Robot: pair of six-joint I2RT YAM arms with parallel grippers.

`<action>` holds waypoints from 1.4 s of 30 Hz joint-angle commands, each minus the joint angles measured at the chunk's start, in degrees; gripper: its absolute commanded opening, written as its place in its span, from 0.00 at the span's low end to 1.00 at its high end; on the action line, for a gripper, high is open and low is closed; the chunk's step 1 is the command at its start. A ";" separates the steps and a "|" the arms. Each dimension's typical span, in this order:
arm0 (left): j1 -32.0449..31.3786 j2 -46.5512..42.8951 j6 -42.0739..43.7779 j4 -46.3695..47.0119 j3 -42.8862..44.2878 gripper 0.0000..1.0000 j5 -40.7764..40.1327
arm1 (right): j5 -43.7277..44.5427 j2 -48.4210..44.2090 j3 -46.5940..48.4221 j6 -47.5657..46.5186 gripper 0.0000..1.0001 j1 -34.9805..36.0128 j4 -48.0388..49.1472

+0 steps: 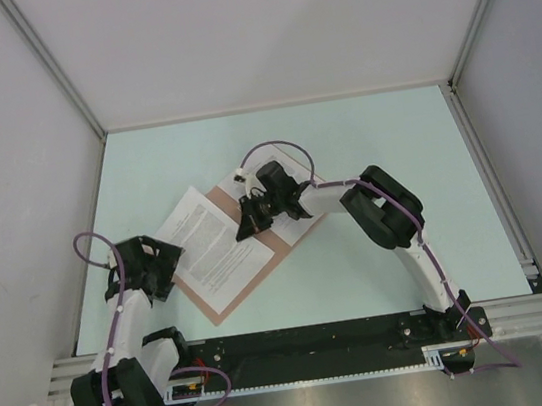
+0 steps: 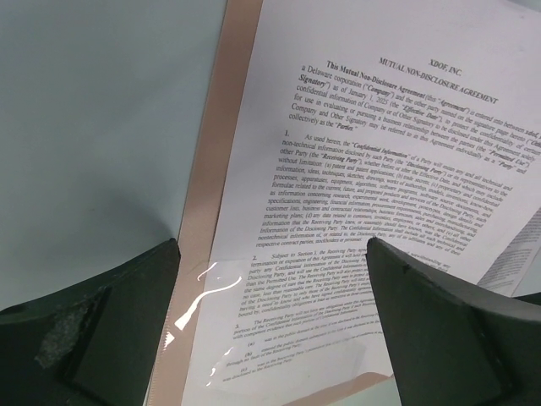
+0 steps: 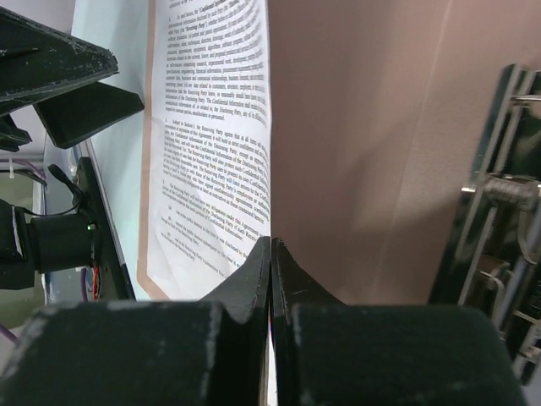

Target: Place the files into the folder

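Creasing is the nearest risk. The right tool (image 3: 270, 251) has its jaws pressed flat together on a thin white edge, judged to be that of the printed sheet (image 3: 211, 127), whose text lines bow toward the grip. A pull on that one edge could buckle or tear the paper. It could also drag the folder (image 2: 211, 169) along, since nothing pins it. The left tool (image 2: 272, 254) hangs wide open and empty above the paper's near end, holding nothing down.

Slipping is the other danger: a lifted sheet could slide off onto the counter (image 1: 343, 142), and in the top view some paper overhangs the folder's left side. The folder lies flat on the counter under the paper; whether it is open cannot be told.

Counted: one folder, two tools, and seemingly two sheets, both showing print. The second sheet (image 2: 517, 245) curls up at the right of the left wrist view. No plain white sheet is seen.
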 commanded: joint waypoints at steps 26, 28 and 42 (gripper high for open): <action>-0.81 1.80 1.29 -2.65 0.30 1.00 0.44 | -5.65 -2.49 -2.49 -3.52 0.00 0.05 2.01; -0.81 2.24 1.38 -2.39 0.48 1.00 0.36 | -6.00 -2.32 -2.58 -3.52 0.00 -0.22 2.18; -0.81 3.04 3.05 -2.83 1.97 0.99 -1.40 | -7.58 -0.21 -2.49 -6.77 0.00 0.75 2.01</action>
